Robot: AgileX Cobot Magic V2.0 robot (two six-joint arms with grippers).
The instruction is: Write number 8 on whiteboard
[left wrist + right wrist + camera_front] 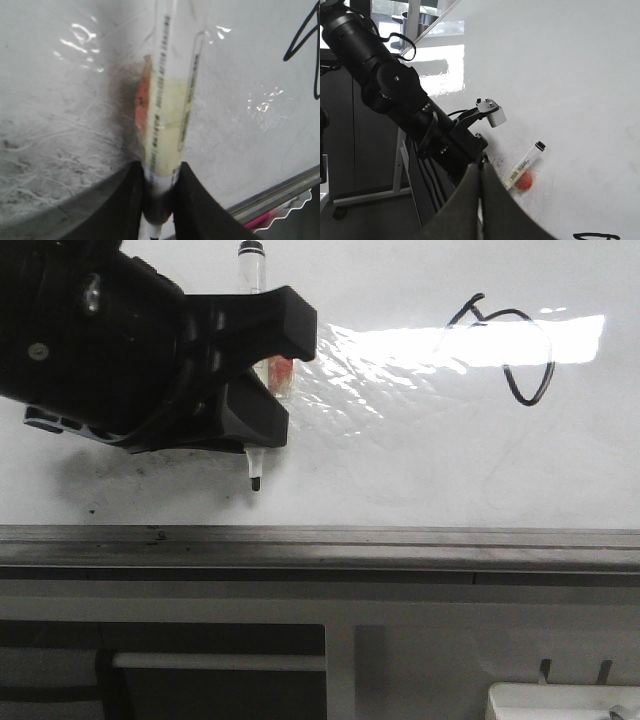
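Note:
The whiteboard (pixel 400 460) fills the front view, glossy white with glare. On its right part is the number 8 (pixel 505 350), a thin black lopsided crossing loop; part of its line (pixel 305 37) shows in the left wrist view and a bit (pixel 595 235) in the right wrist view. My left gripper (pixel 262 390) is shut on a white marker (pixel 252 270), well left of the 8. The marker's tip (pixel 255 483) points at the rail. The marker's barrel (pixel 167 115) sits between the black fingers (pixel 122 205). My right gripper (pixel 480 200) is shut on nothing, off the board.
A grey metal rail (pixel 320 540) runs along the board's near edge. Grey scuffed smudges (pixel 45 150) cover the board by the left gripper. An orange-red round piece (pixel 524 181) sits against the marker (pixel 526 162). A white tray (pixel 560 700) lies below the rail.

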